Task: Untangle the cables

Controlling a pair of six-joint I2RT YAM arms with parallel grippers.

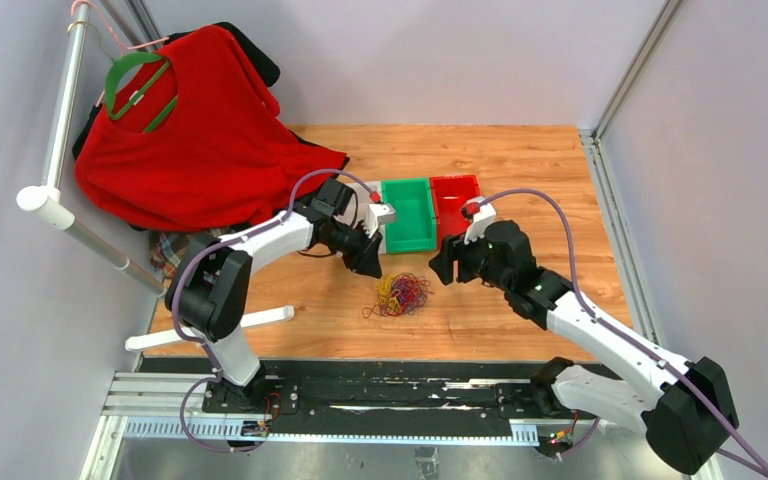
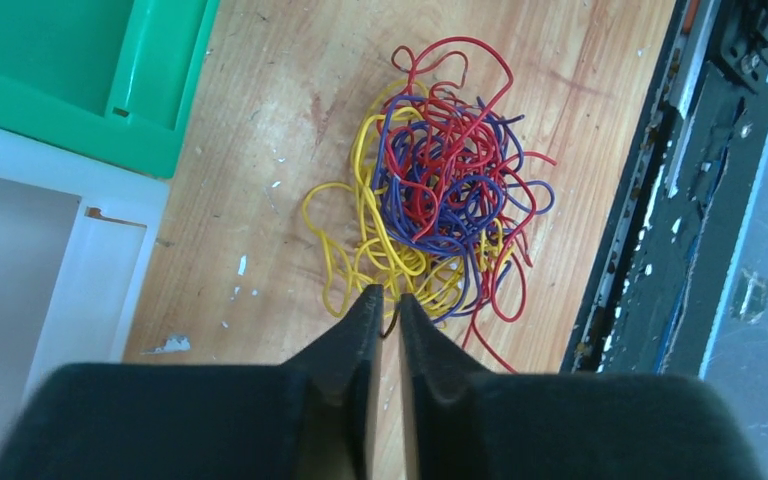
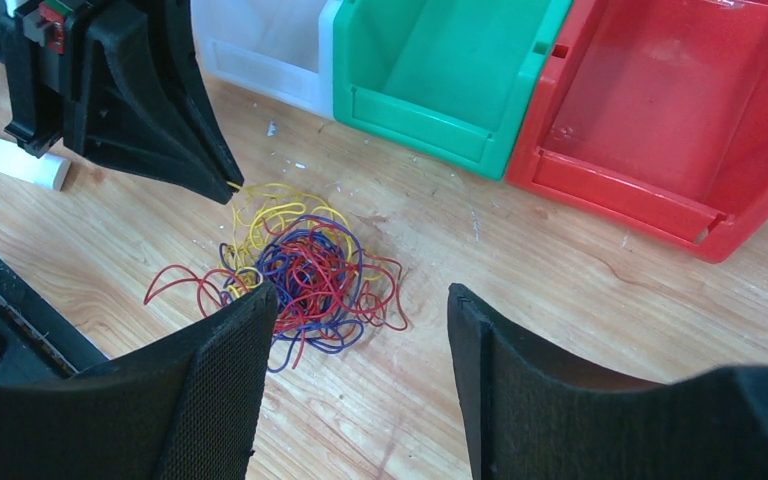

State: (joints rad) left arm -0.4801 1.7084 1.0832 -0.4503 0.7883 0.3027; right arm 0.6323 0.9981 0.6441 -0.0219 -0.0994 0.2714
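left claw (image 2: 389, 300) meets the cables (image 2: 445, 190); grip unclear.

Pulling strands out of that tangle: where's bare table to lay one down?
Free: the bare table behind the bins, up to the back wall; the stretch right of the red bin; the wood between the left arm and the near edge. Crowded: the middle, where the left gripper and right gripper flank the cables; red shirt covers the far left.
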